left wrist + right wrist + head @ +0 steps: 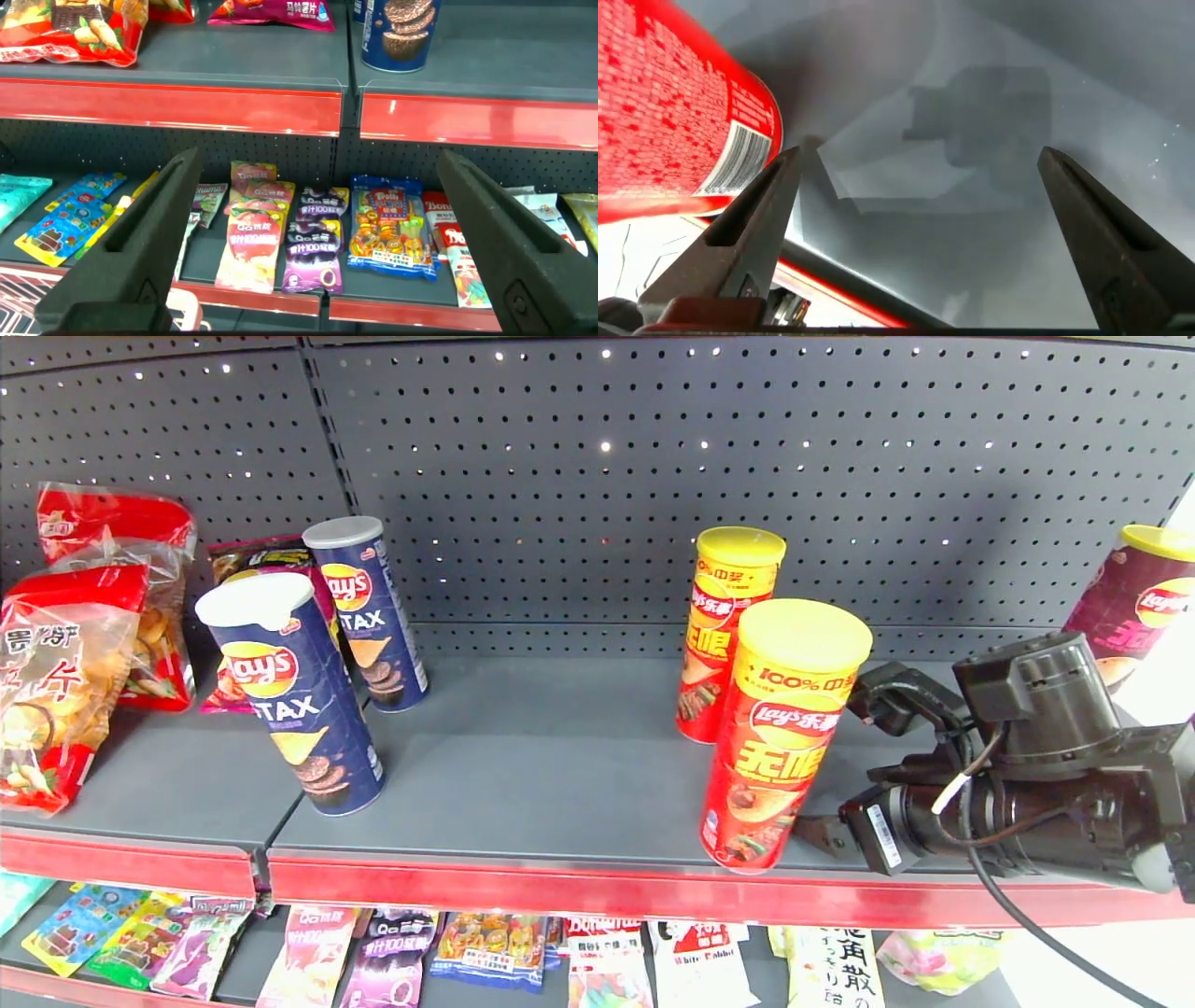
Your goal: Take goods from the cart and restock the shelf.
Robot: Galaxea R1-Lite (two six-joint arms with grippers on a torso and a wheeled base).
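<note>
The red can (775, 737) with a yellow lid stands upright on the shelf (541, 756), at its near edge, right of the middle. A second red can (728, 625) stands just behind it, farther in. Two blue cans (289, 700) are on the left part of the shelf, and snack bags (56, 700) lie at the far left.

The right gripper (845, 765) is just beside the near red can, on its right side. Its fingers are wide apart and hold nothing; in the right wrist view the can (673, 112) lies outside the gripper (917, 159), not between the fingers. The left gripper (318, 163) is also spread and empty, lower down, in front of the packets (285, 238) on the lower shelf.

The can is probably light and stiff, a thin tube with a smooth, somewhat slippery wall. It is tall and narrow, so it should tip easily, and here it is close to the edge. The best hold seems to be around the middle of the body, from the side, with moderate pressure so the wall does not dent
</note>
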